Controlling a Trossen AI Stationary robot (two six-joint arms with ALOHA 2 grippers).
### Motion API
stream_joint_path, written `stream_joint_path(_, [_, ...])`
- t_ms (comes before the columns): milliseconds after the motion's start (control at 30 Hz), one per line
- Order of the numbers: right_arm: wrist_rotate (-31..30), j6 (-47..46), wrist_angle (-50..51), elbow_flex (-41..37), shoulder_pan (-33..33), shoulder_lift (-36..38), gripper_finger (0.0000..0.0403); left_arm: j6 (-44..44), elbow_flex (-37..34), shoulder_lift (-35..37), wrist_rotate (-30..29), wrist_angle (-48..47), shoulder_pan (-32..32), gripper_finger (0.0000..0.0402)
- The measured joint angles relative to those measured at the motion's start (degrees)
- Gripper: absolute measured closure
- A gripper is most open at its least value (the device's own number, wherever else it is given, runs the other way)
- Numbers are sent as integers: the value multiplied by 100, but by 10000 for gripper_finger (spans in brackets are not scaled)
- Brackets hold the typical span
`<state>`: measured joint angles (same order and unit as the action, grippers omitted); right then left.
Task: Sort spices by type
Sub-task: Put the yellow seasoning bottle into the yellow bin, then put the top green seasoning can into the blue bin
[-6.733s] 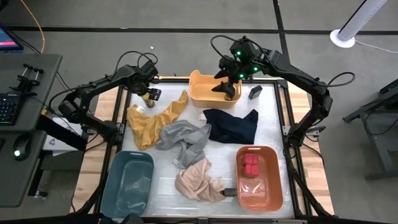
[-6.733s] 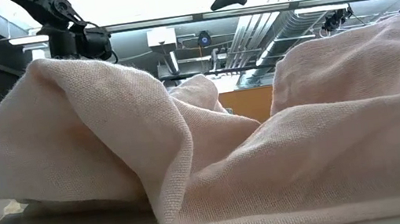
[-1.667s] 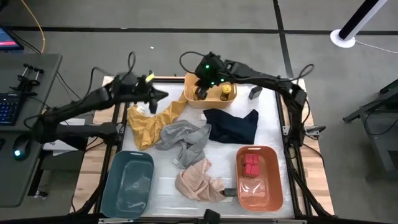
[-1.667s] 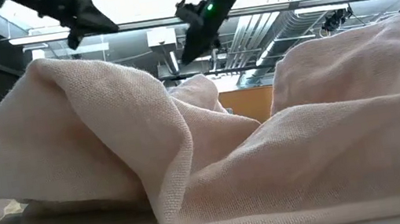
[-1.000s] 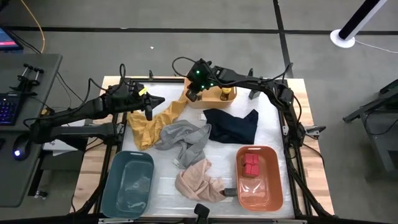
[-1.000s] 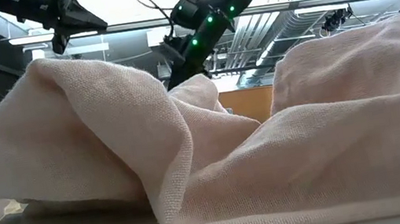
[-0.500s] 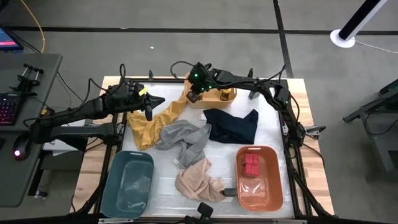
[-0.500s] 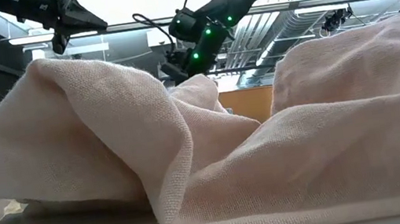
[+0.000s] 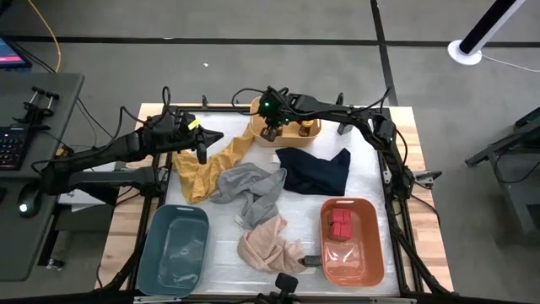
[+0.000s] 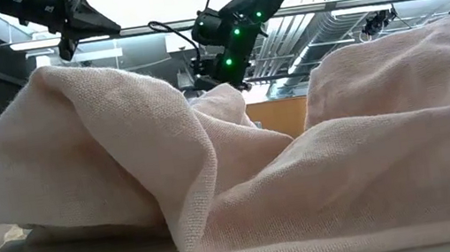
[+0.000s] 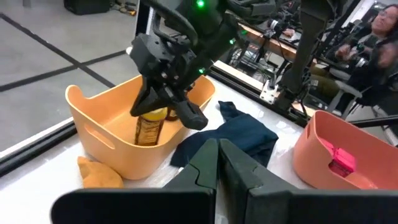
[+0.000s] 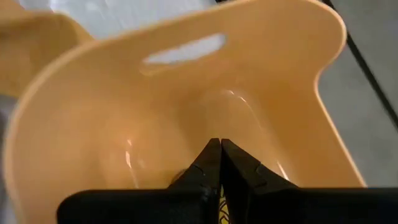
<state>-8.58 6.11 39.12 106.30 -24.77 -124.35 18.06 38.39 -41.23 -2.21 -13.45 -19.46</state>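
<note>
Over the yellow bin (image 9: 278,127) the right gripper (image 9: 270,133) reaches down, clenched empty; left wrist view shows a yellow-lidded jar (image 11: 151,124) inside; left gripper (image 9: 202,143) clenched.

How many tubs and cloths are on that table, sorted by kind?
Plastic bins: 3 (yellow bin, teal bin, salmon bin)
Cloths: 4 (mustard cloth, grey cloth, navy cloth, pink cloth)
Total: 7

Right gripper (image 9: 272,133) (over yellow bin (image 9: 287,135)), closed
</note>
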Motion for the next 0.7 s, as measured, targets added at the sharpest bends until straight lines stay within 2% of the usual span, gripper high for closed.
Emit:
stream_joint_path(167, [-370, 297, 402, -32, -69, 166, 403, -66, 0, 0, -64, 0, -1, 401])
stream_joint_path(467, [-498, 490, 1311, -35, -358, 272, 403, -181, 0, 0, -308, 2, -2, 401])
stream_joint_path(700, [-555, 496, 1202, -37, -459, 292, 403, -220, 2, 0, -322, 2, -2, 401])
